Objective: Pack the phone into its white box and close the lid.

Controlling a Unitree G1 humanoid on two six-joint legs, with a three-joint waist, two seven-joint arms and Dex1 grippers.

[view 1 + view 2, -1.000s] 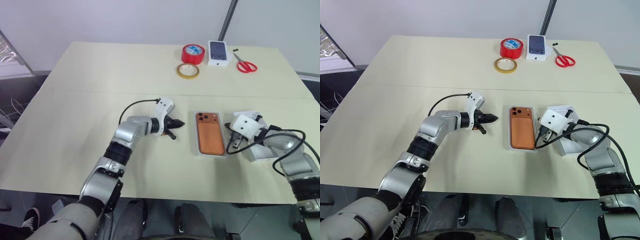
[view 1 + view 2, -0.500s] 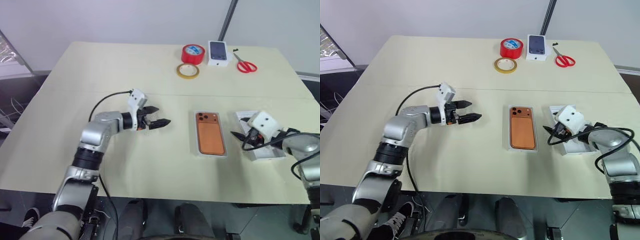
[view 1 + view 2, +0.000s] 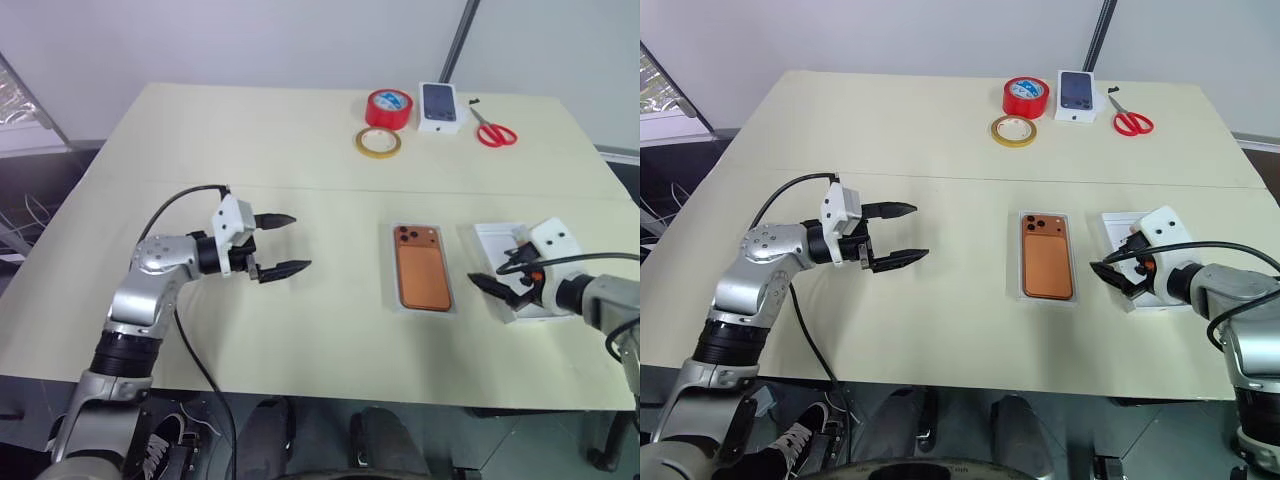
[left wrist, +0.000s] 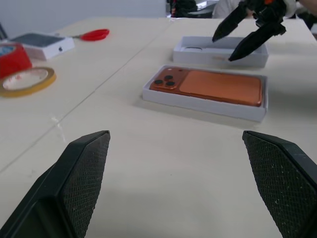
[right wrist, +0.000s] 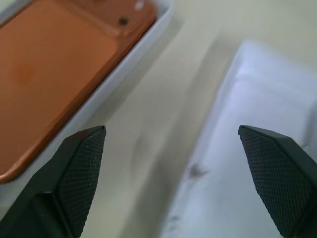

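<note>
The phone [image 3: 423, 276] lies back-up inside the white box [image 3: 394, 300] near the centre-right of the tabletop [image 3: 250, 140]. The lid [image 3: 492, 236] rests open side up just to the right of the box, apart from it. The left end effector [image 3: 276, 243] hovers well to the left of the box, fingers spread wide and empty. The right end effector [image 3: 502, 284] sits over the lid's near-left edge, fingers wide apart, holding nothing. Two tape rolls [image 3: 377, 142], a small white box [image 3: 441, 106] and scissors [image 3: 492, 130] lie at the far edge.
</note>
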